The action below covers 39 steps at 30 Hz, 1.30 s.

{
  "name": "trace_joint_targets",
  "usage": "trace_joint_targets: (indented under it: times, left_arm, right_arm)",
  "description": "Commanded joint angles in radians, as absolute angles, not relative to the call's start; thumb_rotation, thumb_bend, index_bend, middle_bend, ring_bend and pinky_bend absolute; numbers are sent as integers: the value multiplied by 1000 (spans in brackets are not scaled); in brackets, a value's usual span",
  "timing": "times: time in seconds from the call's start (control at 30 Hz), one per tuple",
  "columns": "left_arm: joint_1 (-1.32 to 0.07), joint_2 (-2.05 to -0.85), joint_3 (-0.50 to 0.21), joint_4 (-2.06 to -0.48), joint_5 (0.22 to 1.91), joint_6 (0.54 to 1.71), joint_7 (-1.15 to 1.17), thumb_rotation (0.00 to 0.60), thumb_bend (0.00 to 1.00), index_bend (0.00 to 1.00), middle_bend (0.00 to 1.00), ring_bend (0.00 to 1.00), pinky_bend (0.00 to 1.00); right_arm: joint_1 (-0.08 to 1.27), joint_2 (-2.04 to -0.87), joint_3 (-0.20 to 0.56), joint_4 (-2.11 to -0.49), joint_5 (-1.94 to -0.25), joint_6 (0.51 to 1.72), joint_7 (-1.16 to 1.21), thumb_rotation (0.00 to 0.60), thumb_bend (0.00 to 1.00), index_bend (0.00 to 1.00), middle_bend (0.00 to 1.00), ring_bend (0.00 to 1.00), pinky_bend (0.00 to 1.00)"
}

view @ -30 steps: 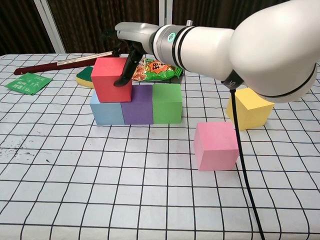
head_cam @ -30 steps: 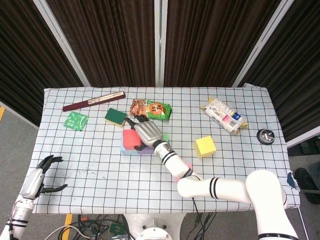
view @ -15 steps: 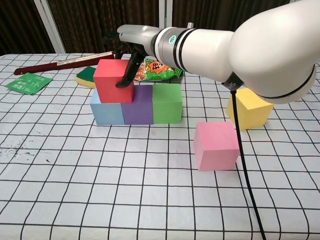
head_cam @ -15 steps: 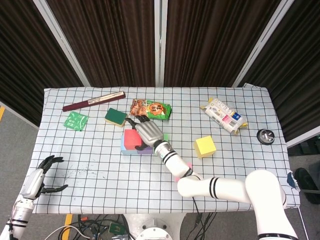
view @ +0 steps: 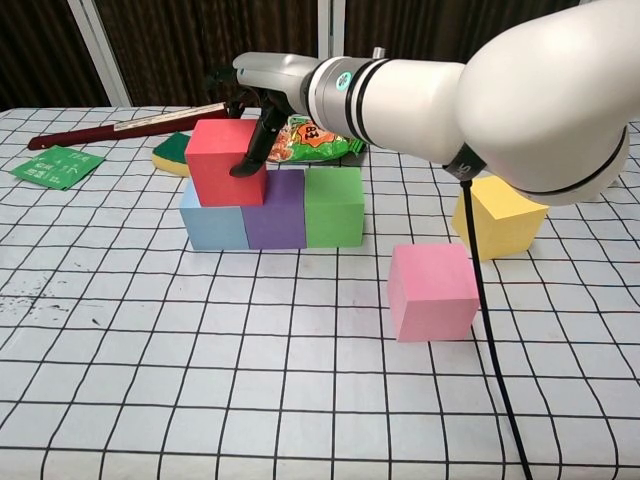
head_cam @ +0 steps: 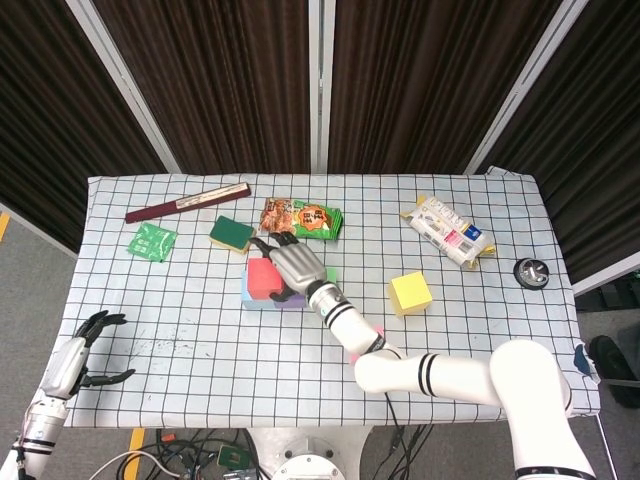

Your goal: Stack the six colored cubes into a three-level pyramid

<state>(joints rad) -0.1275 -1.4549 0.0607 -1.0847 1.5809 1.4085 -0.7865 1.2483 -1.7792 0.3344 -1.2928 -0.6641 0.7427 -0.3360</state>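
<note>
A blue cube (view: 213, 225), a purple cube (view: 275, 210) and a green cube (view: 334, 205) stand side by side in a row. A red cube (view: 225, 160) sits on top, over the blue and purple ones. My right hand (view: 258, 90) reaches over it from behind and grips it, with a finger down its right face. In the head view this hand (head_cam: 295, 265) hides much of the row beside the red cube (head_cam: 262, 277). A pink cube (view: 430, 290) lies loose in front and a yellow cube (view: 500, 222) to the right. My left hand (head_cam: 80, 355) hangs open, off the table's left front corner.
Behind the row lie a green-yellow sponge (head_cam: 231, 233), a snack packet (head_cam: 302, 217), a dark red stick (head_cam: 188, 203) and a green sachet (head_cam: 152, 241). A white packet (head_cam: 447, 230) and a black round object (head_cam: 531, 271) are at the right. A black cable (view: 490, 340) hangs from my right arm.
The red cube has hardly moved on the blue and purple cubes, with my right hand on it. The left hand has not moved.
</note>
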Motion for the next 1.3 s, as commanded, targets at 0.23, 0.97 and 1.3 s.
trace_joint_targets:
  times: [0.23, 0.97, 1.3]
  left_arm:
    - [-129, -1453, 61, -1088, 1584, 1412, -783, 600, 0, 192, 221, 62, 92]
    - [-132, -1452, 67, -1104, 1587, 1404, -760, 600, 0, 192, 218, 62, 92]
    - [-135, -1451, 69, -1115, 1581, 1386, -741, 600, 0, 192, 218, 62, 92]
  right_arm:
    - [1240, -1760, 336, -1318, -689, 737, -315, 600, 108, 0, 168, 0, 0]
    - [1050, -1509, 235, -1482, -752, 750, -219, 600, 1, 0, 58, 0, 0]
    - [997, -1576, 206, -1373, -857, 700, -101, 600, 4, 0, 109, 0, 0]
